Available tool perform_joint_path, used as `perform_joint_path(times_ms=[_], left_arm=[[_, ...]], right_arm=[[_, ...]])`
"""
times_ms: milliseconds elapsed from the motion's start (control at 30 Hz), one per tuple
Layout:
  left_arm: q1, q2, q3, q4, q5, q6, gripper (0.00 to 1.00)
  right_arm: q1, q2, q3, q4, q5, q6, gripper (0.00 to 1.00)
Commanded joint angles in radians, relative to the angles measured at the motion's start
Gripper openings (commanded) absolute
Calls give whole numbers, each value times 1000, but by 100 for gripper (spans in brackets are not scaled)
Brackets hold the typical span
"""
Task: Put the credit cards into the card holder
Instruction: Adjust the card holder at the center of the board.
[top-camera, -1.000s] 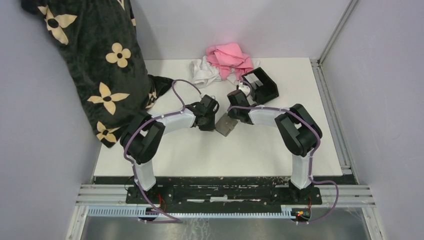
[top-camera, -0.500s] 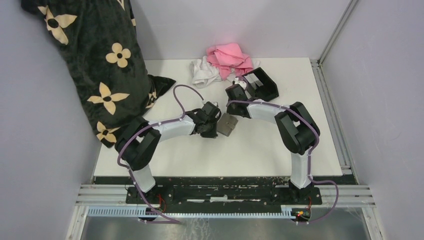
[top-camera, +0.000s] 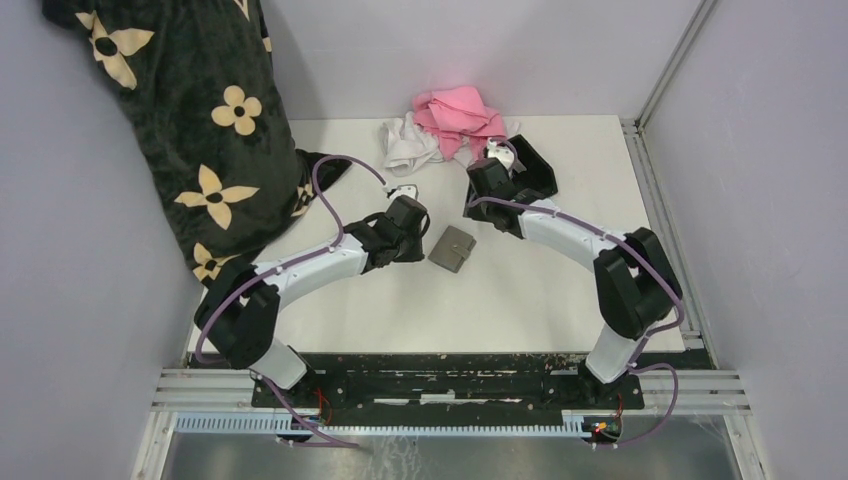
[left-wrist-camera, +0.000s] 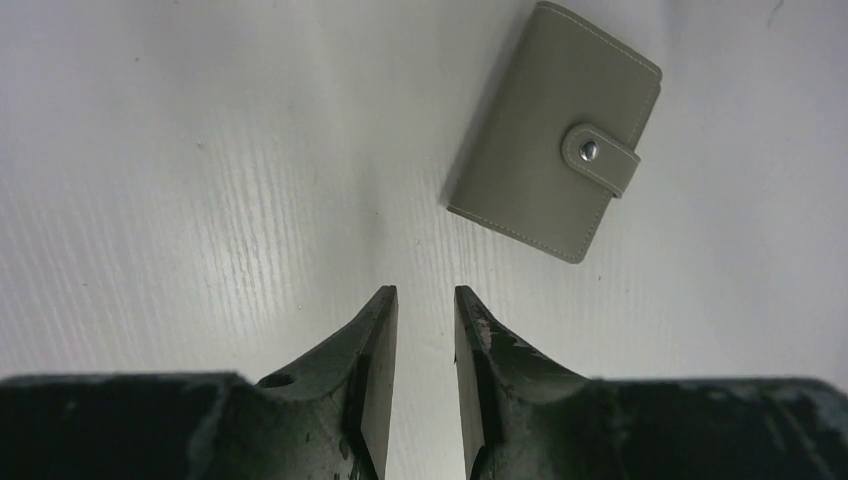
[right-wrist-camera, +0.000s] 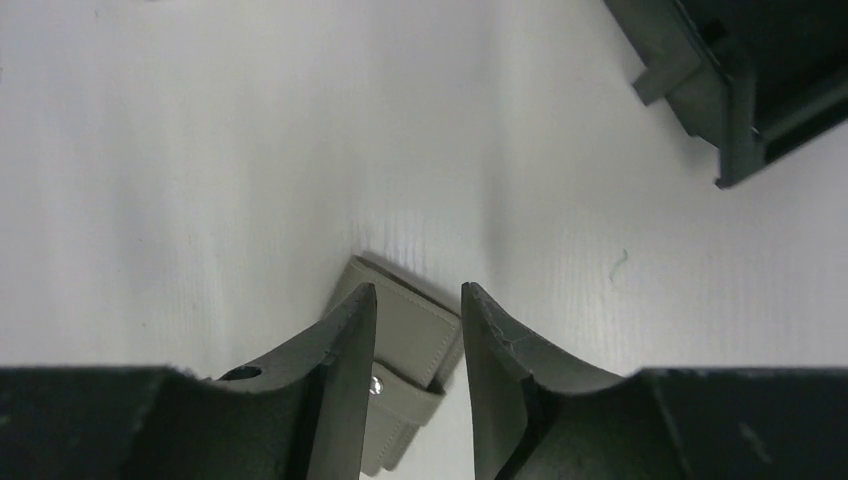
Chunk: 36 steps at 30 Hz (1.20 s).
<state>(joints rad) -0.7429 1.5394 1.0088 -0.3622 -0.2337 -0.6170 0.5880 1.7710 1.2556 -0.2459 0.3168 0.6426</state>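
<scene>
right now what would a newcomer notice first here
A big black fabric with cream flowers fills the left side, and a pink cloth is heaped at the far edge of the white table. At the centre a closed grey wallet lies flat between the left gripper and right gripper, both open and empty.

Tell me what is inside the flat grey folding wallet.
Only its outside shows: the flat grey folding wallet lies closed on the white table, strap snapped shut. Whatever is inside is covered.

Closed grey wallet (top-camera: 452, 248), pink cloth (top-camera: 458, 115), floral fabric (top-camera: 190, 110)
</scene>
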Motion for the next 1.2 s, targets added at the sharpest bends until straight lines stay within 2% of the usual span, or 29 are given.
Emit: perform_joint_path(times_ms=[0,167,433,767,1167], left_arm=[[4,44,63,24,-103,-24,38],[20,111,94,69,-94,-20,40],[31,171,99,150,-58,-23,39],[55,235,83,208,-31,-12,37],[77,265,27,283,38,-27,35]], right_arm=[[20,-100,-73,-45,76,23,43],[48,-160,-168,-39,95,62,43],[58,-159,-267,18,63,130,30],[66,-83,-254,37,49,138,18],[72,7,-206,53,27,143,14]])
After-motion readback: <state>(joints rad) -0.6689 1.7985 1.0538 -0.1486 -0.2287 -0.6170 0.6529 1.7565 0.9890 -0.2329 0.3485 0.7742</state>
